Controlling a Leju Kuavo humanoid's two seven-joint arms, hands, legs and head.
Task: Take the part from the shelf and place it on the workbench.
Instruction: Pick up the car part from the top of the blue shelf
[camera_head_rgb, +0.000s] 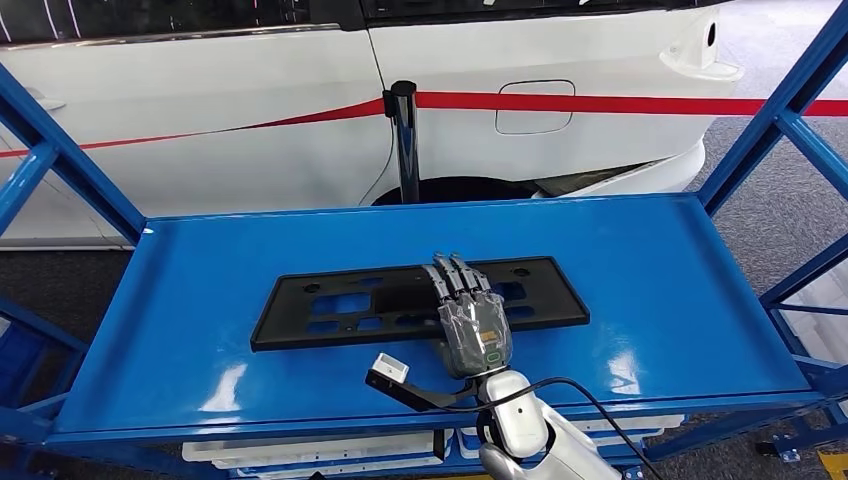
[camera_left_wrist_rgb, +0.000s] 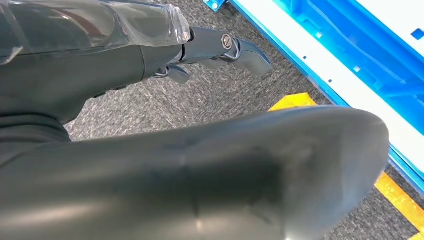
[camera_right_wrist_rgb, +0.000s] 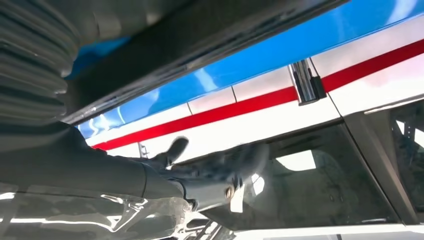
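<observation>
A flat black rectangular part (camera_head_rgb: 340, 305) with cut-outs lies across the middle of the blue shelf (camera_head_rgb: 650, 270). My right hand (camera_head_rgb: 470, 310) reaches in from the shelf's near edge and lies palm down over the part's right-of-middle stretch, fingers straight and pointing away from me. The right wrist view shows the part's dark edge (camera_right_wrist_rgb: 190, 35) close beside the hand (camera_right_wrist_rgb: 165, 185), with its fingers stretched out and nothing between them. My left hand (camera_left_wrist_rgb: 100, 70) hangs by my side over grey carpet, fingers extended and holding nothing.
A white car behind a red barrier belt stands close behind the shelf, with a black post (camera_head_rgb: 404, 140) in front of it. Blue diagonal struts (camera_head_rgb: 770, 120) frame both shelf ends. White trays (camera_head_rgb: 320, 450) sit on a lower level. Yellow floor marking (camera_left_wrist_rgb: 295, 101) lies beside the rack.
</observation>
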